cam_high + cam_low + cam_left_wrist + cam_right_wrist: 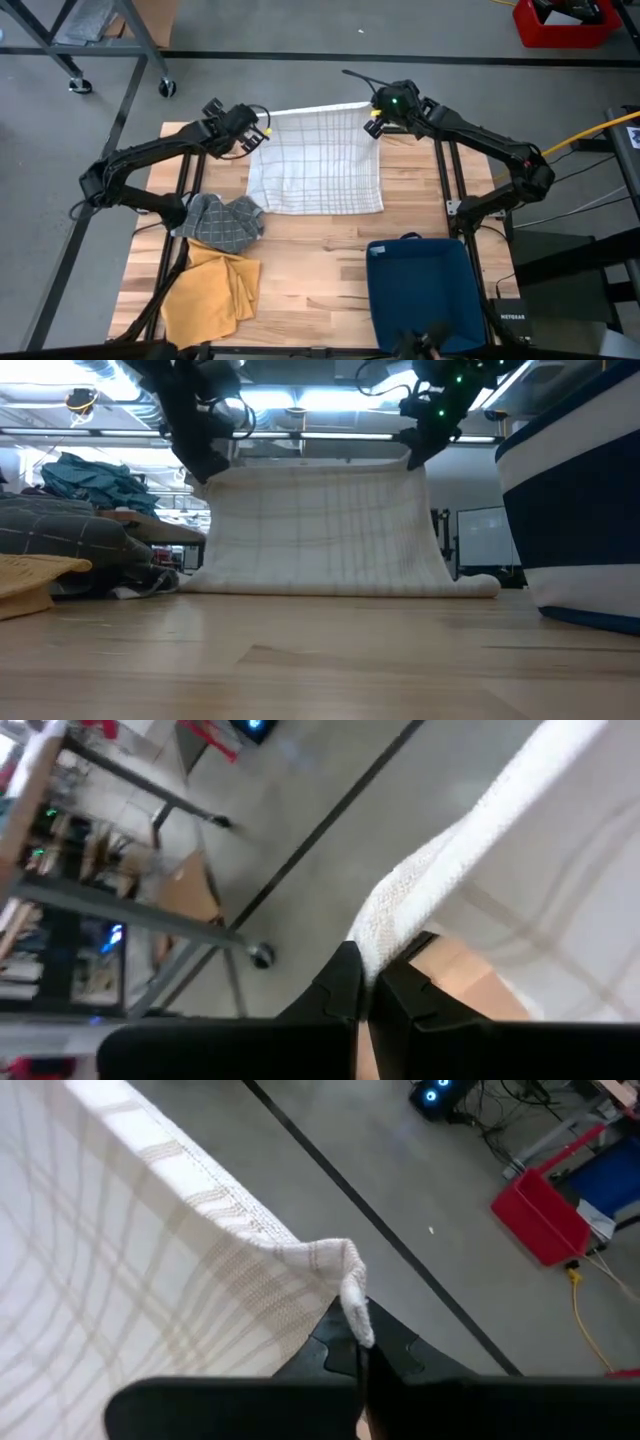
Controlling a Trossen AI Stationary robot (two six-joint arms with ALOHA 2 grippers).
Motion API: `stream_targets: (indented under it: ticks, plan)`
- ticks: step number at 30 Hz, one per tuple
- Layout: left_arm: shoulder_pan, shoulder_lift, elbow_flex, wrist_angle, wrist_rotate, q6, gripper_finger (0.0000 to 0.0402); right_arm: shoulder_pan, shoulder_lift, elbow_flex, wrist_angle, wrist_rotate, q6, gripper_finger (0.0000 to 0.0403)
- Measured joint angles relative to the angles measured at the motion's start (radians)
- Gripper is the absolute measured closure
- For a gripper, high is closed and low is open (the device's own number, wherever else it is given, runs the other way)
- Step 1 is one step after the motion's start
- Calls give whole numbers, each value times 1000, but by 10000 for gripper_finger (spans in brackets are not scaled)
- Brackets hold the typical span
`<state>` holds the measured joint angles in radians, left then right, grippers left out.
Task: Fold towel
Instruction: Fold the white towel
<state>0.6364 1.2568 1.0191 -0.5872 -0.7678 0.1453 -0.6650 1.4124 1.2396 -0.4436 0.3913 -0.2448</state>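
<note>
left jaws (262,131) pinching shut on far left corner of the white checked cloth towel (318,165) | right jaws (372,122) clamping its far right corner | towel's far edge being held raised at upper centre of frame, near edge lying on the light wooden worktop (320,265) | grey cloth (222,222), yellow cloth (212,290) lower left | dark blue bin (425,290) lower right

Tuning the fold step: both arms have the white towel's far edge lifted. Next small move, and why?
Probably carry that edge away toward the far side of the table, both arms together, to lay the towel out flat. The left gripper and right gripper are each shut on a far corner of the white towel. In the low view the far edge hangs raised between them while the near edge lies on the table.
</note>
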Motion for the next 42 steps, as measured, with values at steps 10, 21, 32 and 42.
stream_targets:
  ticks: [10,21,32,42]
  plan:
    - [92,44,0,217,74,94,401,-71,34,0,43,-11,1,402]
    - [137,43,0,453,65,144,401,-89,34,27,172,28,0,402]
    - [163,43,1,612,72,148,401,-90,34,27,254,88,2,402]
    - [200,63,1,588,74,207,401,-100,54,27,266,75,-4,402]
